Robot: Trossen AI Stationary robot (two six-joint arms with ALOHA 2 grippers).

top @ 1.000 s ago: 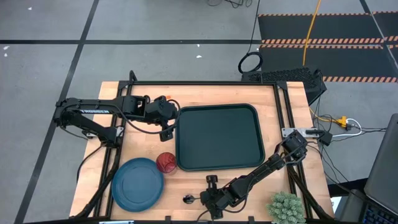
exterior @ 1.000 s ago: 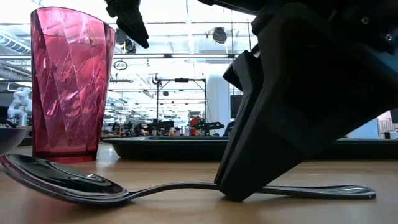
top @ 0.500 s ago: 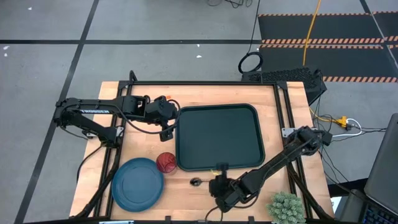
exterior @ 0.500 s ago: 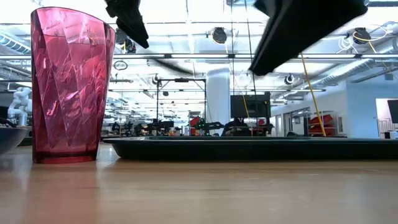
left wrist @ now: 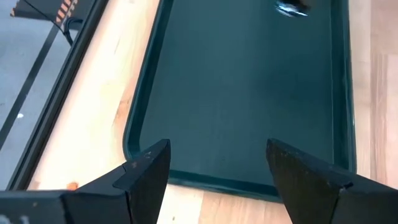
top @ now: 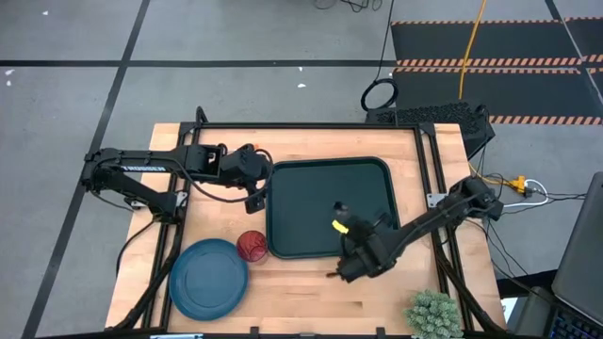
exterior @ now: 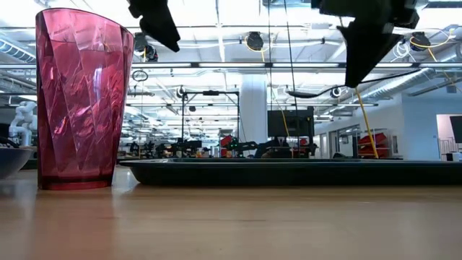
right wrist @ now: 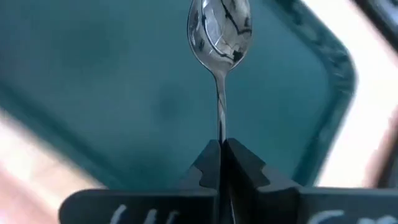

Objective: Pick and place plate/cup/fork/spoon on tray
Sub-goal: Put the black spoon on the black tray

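The spoon [right wrist: 219, 37] is held by its thin handle between the closed fingers of the right gripper [right wrist: 221, 152], with its long axis pointing straight forward from the fingertips and the bowl at the far end. It is carried in the air above the near right part of the tray [top: 292, 188]. The left gripper [left wrist: 217, 163], with fingers spread wide and empty, is kept at the tray's left edge.

From above, you see the spoon [top: 340, 207] only as a tiny dark speck over the tray [top: 283, 235]. The table-level camera cuts off the plate [exterior: 9, 160], so just its rim shows. You cannot find the fork in any view.
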